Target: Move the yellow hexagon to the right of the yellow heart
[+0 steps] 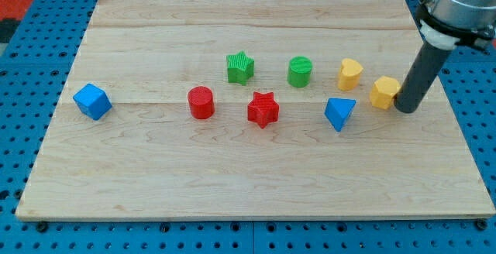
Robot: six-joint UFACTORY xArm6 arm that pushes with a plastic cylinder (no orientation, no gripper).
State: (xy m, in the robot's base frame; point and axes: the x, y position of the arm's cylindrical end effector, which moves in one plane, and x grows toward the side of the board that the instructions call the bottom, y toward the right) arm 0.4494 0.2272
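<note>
The yellow hexagon [384, 92] lies on the wooden board [248, 169] at the view's right. The yellow heart [349, 73] lies just up and to the left of it, a small gap apart. My tip [405, 108] stands at the hexagon's right side, touching or nearly touching it. The dark rod runs up from the tip to the arm at the view's top right corner.
A blue triangle [339, 113] lies below the heart and left of the hexagon. A green cylinder [300, 71], green star [240, 67], red star [263, 108], red cylinder [201, 102] and blue cube [92, 101] lie further left. The board's right edge is near my tip.
</note>
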